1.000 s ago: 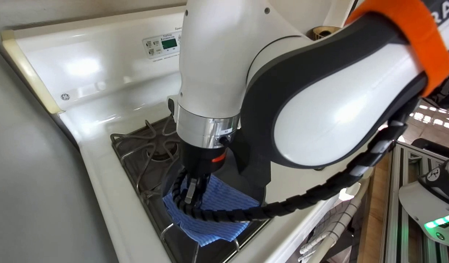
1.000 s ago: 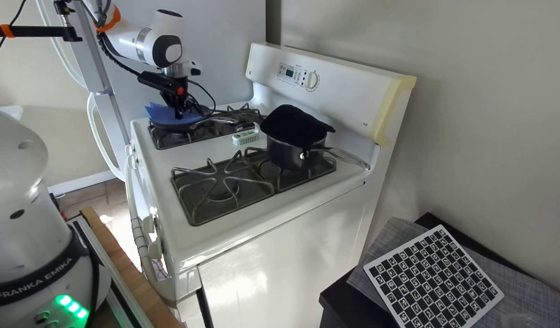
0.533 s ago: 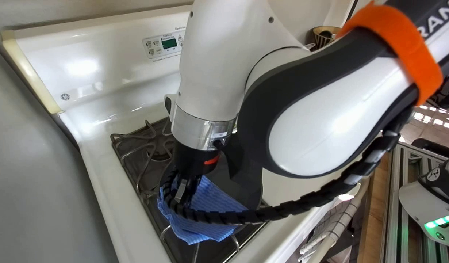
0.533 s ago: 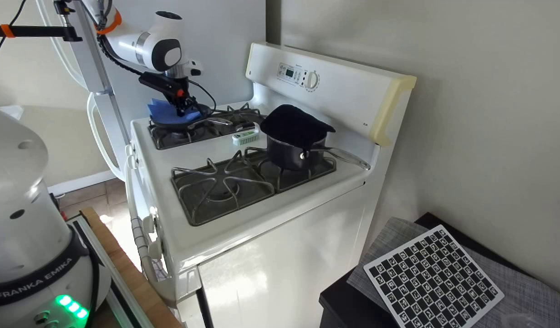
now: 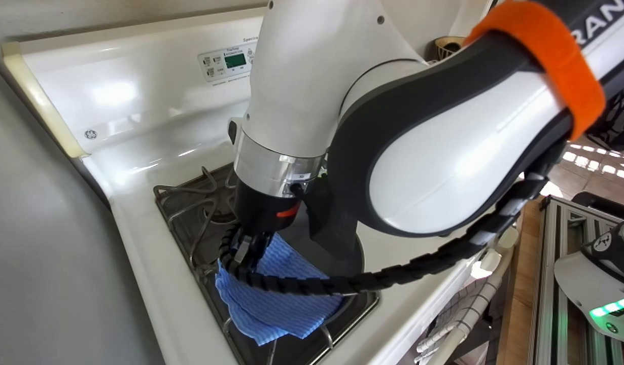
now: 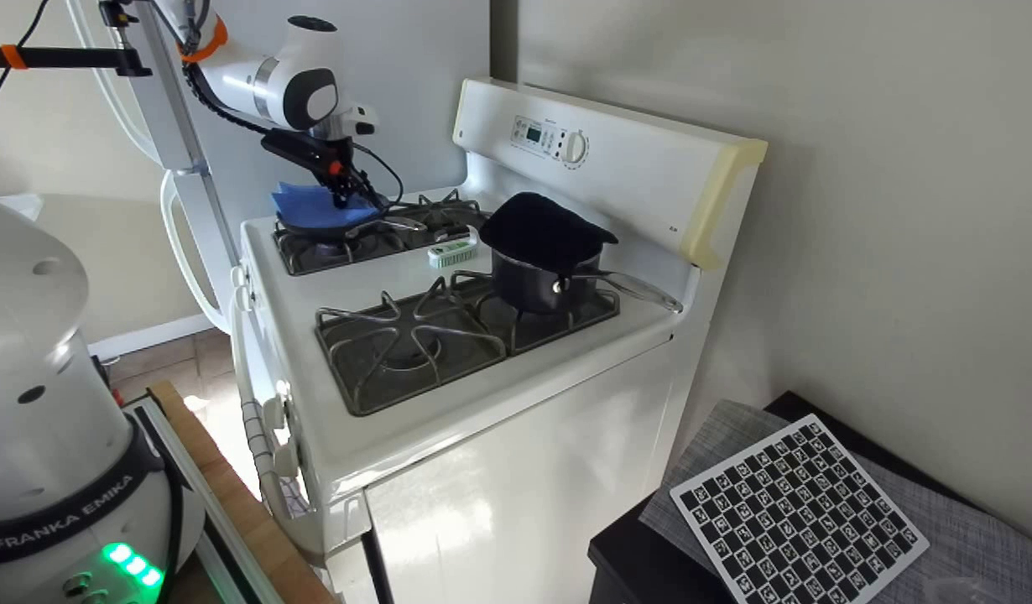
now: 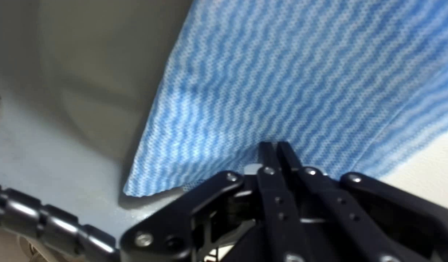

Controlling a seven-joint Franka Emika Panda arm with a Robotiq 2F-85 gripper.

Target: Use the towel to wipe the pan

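In both exterior views, the pan (image 5: pixel 337 266) is being partly covered by the towel (image 5: pixel 286 306). In the wrist view, cloth is apparently being pinched by the gripper (image 7: pixel 276 145), its fingers nearly meeting. Wiping is presumably being done; an inward stroke is seemingly being called for.

The arm (image 5: pixel 434 152) bends, claw (image 7: pixel 274 145) pointing down, fingers (image 7: pixel 269 156) close together

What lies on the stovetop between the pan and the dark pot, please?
In an exterior view, a green-and-white item, apparently a brush, lies between the pan and the pot.
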